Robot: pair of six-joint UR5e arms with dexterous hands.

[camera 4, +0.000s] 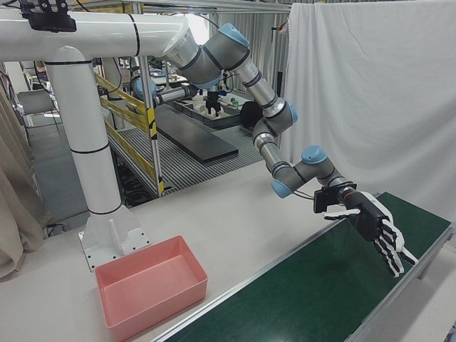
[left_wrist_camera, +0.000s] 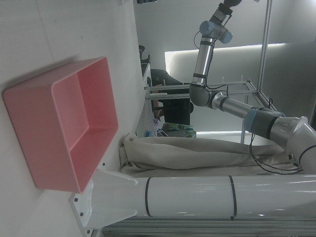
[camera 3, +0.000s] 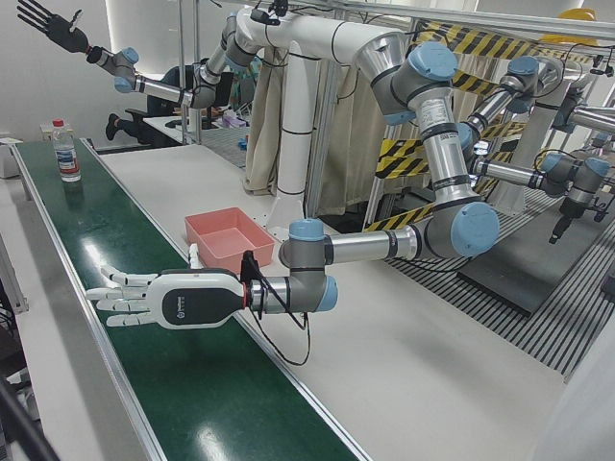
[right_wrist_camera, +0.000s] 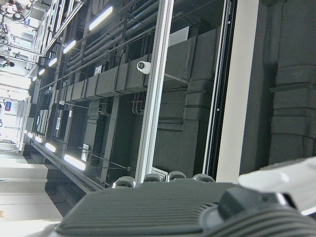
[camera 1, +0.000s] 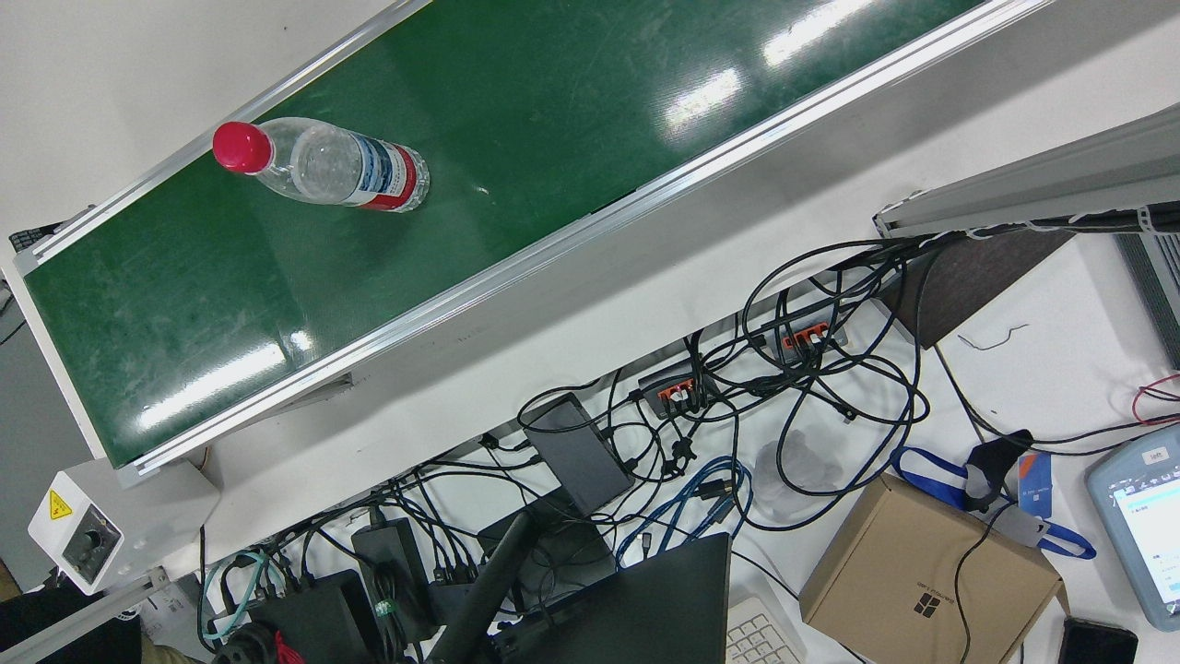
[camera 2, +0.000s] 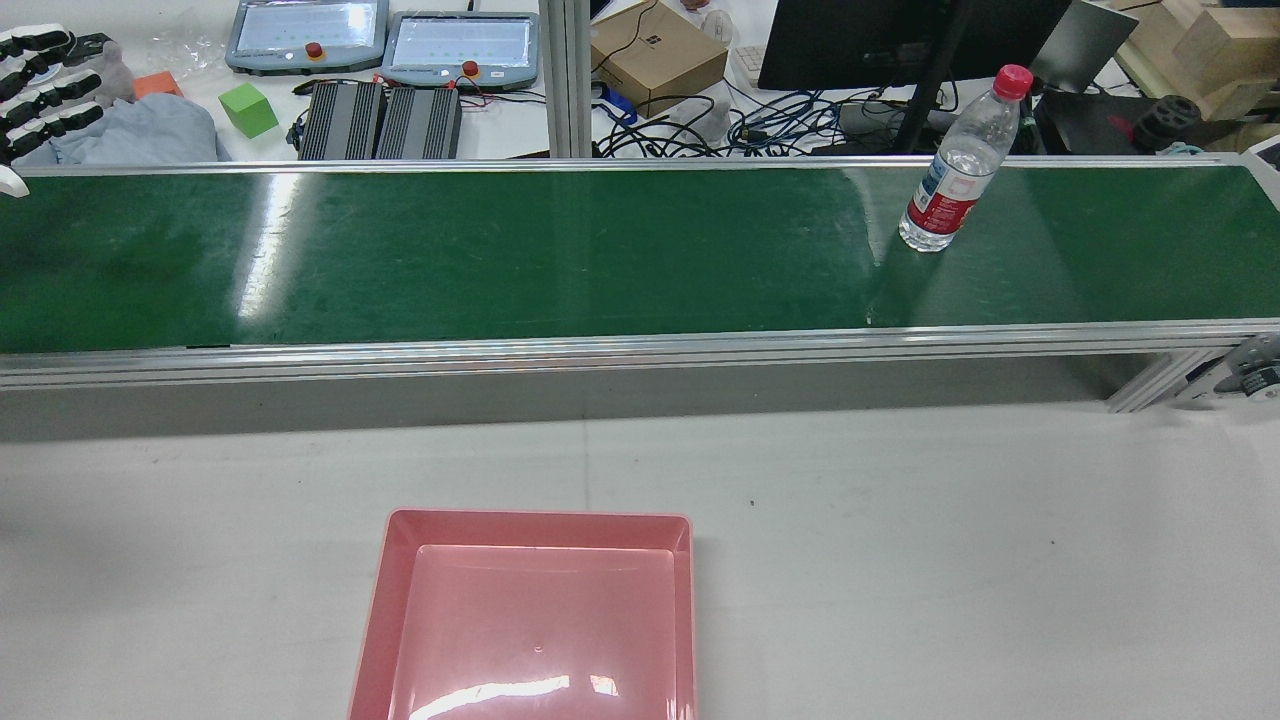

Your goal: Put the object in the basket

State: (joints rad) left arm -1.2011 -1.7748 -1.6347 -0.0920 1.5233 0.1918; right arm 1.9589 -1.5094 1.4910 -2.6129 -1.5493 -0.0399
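Note:
A clear water bottle [camera 2: 950, 190] with a red cap and red label stands upright near the right end of the green conveyor belt [camera 2: 500, 250]; it also shows as bottle [camera 1: 323, 166] and bottle [camera 3: 65, 154]. The pink basket [camera 2: 540, 522] rests empty on the white table in front of the belt, also seen as basket [camera 3: 213, 217], basket [camera 4: 157, 313] and basket [left_wrist_camera: 64, 133]. My left hand [camera 3: 144, 298] hovers open, fingers spread, over the belt's other end, far from the bottle; it is also seen as left hand [camera 4: 374, 228] and left hand [camera 2: 45, 85]. My right hand [camera 3: 46, 24] is raised high above the bottle's end, open.
Behind the belt stand teach pendants [camera 2: 460, 45], a green cube [camera 2: 247, 108], a cardboard box [camera 2: 655, 50], a monitor and tangled cables [camera 1: 784, 406]. The arms' white pedestal [camera 4: 85, 164] rises just behind the basket. A control box [camera 1: 78, 535] sits at the belt's end.

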